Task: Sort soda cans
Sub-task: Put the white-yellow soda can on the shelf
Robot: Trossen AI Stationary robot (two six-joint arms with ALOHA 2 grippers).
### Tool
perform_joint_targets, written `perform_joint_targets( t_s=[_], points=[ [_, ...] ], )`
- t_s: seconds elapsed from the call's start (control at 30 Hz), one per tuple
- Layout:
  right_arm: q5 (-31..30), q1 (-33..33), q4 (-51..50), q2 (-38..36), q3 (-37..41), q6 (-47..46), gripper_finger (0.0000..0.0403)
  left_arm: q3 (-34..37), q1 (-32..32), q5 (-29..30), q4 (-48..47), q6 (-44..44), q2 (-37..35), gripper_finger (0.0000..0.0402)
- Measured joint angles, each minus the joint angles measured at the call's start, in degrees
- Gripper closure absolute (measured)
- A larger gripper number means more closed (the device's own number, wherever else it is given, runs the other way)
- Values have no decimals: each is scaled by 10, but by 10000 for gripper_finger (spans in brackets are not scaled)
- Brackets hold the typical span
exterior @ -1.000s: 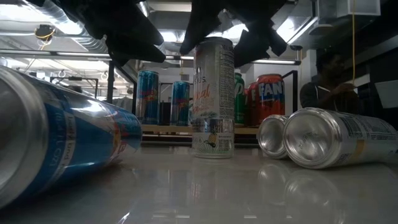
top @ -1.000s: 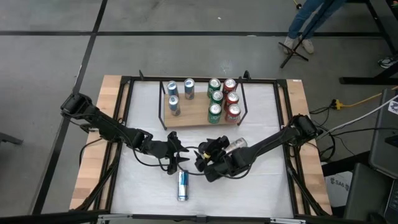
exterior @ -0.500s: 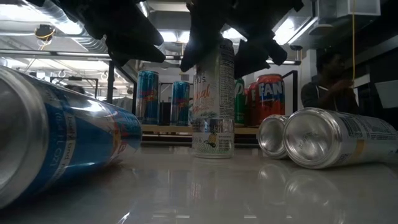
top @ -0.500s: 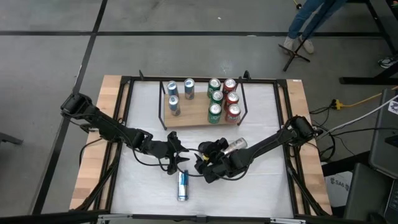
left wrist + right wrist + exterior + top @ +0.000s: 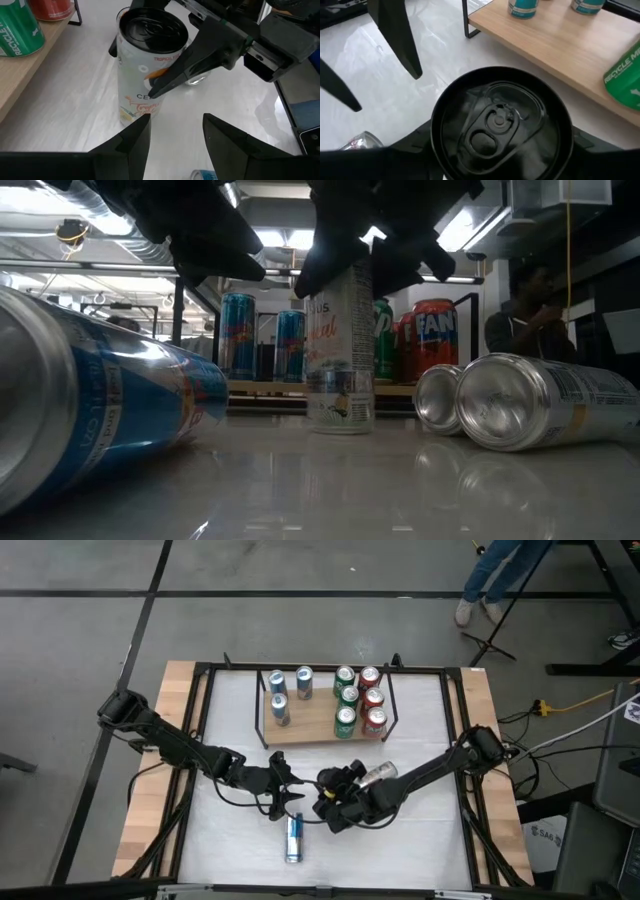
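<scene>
A white soda can point(image 5: 342, 350) with a black top point(image 5: 500, 125) stands upright on the white table, in front of the wooden shelf point(image 5: 310, 727). My right gripper point(image 5: 345, 285) is closing on its upper part. My left gripper point(image 5: 175, 130) hovers open just to the can's left, above the table, with nothing between its fingers. A blue can point(image 5: 293, 838) lies on its side near the table's front edge. Two silver cans point(image 5: 530, 400) lie on their sides to the white can's right. Blue, green and red cans stand on the shelf. My right gripper has the white can's side wall just below the top rim point(image 5: 150, 82) between its two fingers point(image 5: 200, 55), one on each opposite side. The fingers slant down from the table's right. The can stands upright with its base on the table.
The shelf holds blue cans point(image 5: 280, 700) on its left part, and green cans point(image 5: 346, 695) and red cans point(image 5: 372, 698) on its right part. A black frame point(image 5: 200, 670) runs round the table. A person point(image 5: 525, 310) sits beyond the far edge.
My right gripper's fingers have drawn together about the top of the white can. The can has stayed upright in the same spot.
</scene>
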State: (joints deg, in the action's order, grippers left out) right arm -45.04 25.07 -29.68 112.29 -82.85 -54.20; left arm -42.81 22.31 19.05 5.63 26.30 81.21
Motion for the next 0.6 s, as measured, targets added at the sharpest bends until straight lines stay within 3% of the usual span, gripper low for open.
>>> perform_joint_targets(
  t_s=[0.23,0.47,0.6],
  points=[
    [38,-16,-4,-16,0,54,145,0,0,-4,-18,1,0,227],
    [50,-39,2,-44,0,131,161,0,0,-22,-89,24,0,227],
    [87,-63,31,-61,0,200,154,0,0,-21,-112,36,0,227]
  ],
)
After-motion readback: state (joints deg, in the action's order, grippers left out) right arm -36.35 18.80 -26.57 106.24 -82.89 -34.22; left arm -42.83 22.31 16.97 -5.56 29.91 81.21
